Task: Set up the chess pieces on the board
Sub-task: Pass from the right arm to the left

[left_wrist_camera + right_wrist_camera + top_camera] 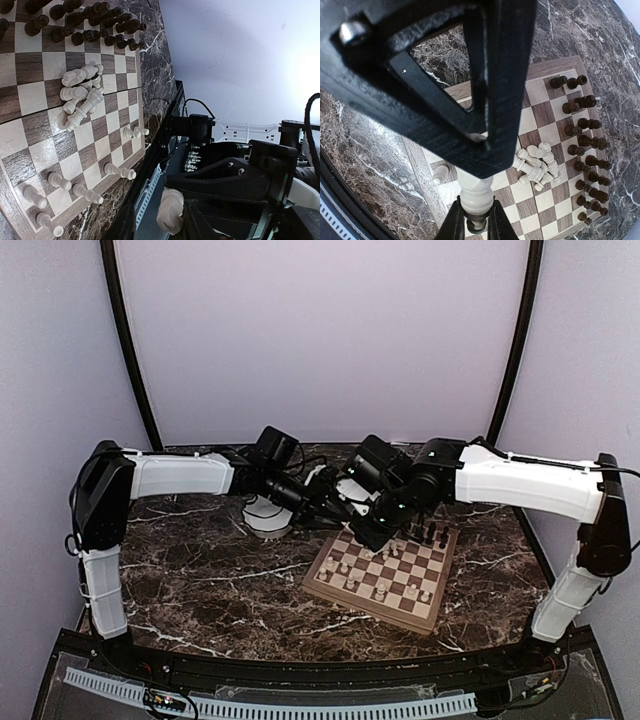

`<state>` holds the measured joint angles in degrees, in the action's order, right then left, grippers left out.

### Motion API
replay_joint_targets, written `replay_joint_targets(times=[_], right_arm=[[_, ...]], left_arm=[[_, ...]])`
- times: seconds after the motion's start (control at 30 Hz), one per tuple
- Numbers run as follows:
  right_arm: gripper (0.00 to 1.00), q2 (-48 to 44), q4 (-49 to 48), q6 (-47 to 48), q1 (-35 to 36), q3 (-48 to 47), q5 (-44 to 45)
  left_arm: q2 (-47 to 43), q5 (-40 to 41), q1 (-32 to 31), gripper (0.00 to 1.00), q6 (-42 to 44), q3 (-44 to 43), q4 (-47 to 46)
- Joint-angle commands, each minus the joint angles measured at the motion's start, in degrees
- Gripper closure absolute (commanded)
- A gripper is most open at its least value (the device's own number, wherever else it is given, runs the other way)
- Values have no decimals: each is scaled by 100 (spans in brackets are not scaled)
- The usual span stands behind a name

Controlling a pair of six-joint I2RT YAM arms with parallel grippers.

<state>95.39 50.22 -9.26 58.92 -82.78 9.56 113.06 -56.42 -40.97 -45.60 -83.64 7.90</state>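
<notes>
right gripper (475, 226) pinches a pale chess piece (476, 196) by its base, long axis pointing out toward the left gripper (176, 214) at its head; can't tell whether the left jaws grip it.

Glossy marble table (200, 580); matt wooden board (368, 605); smooth wooden chess pieces (75, 92).

board (360, 606) far corner behind right arm (520, 485)

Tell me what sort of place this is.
Probably a robot test booth: plain lilac walls close round a dark marble table, a left arm and right arm rise from its near edge, and a chessboard lies on it.
</notes>
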Motion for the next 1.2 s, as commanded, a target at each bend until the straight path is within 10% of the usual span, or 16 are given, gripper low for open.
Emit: replay_joint_targets(times=[0.0,0.37,0.8,1.17], right_arm=[[95,71,-54,155,56,-211,210],[95,184,79,253,76,-260,312],[96,-955,-164,-132,-43,1427,378],[97,-1310,-549,-626,-986,2044,73]], left_arm=[[40,-189,5,67,-20,-66,113],[87,-388,25,99,-78,-94,-110],[-397,320,182,100,754,-285,985],[-812,2972,-668,100,3001,-914,3205]])
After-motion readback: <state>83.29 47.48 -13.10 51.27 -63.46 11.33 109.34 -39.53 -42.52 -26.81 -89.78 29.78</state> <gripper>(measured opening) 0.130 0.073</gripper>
